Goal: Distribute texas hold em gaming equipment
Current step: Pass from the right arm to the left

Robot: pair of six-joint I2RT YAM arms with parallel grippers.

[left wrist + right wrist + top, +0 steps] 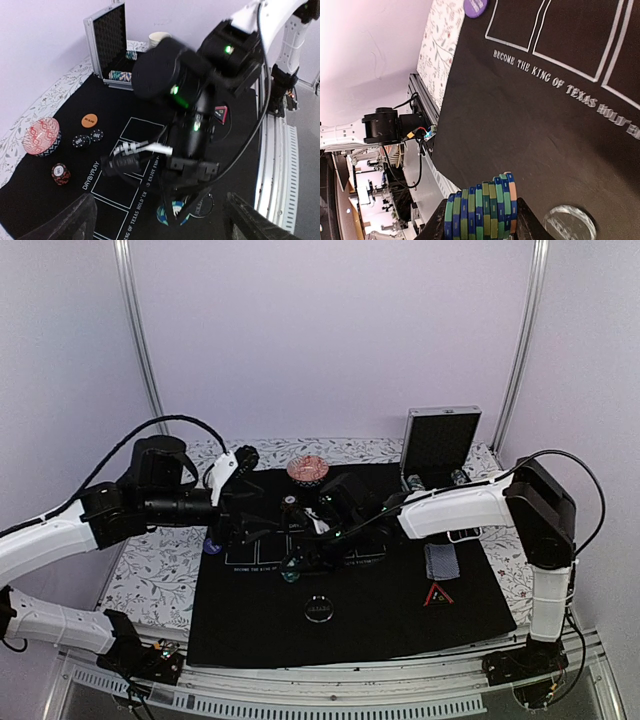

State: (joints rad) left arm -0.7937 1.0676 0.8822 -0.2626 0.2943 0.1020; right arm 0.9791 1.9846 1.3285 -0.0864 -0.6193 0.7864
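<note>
My right gripper (481, 227) is shut on a stack of teal and blue striped poker chips (480, 212), held edge-on just above the black mat (520, 115). From above, that gripper (298, 562) hovers over the mat's printed rectangles with the teal chips (290, 575) under it. My left gripper (160, 230) is open and empty, hanging left of the right gripper (228, 530) and looking at it. An orange button (89, 120), two black chips (81, 141), a red chip stack (60, 173) and the red-edged triangle (220, 113) lie on the mat. Playing cards (441, 560) lie at the right.
The open silver case (440, 440) stands at the back right with chips in it. A red patterned round box (308, 470) sits at the mat's far edge. A clear round disc (319, 609) lies near the front, and a purple button (212, 547) at the mat's left edge.
</note>
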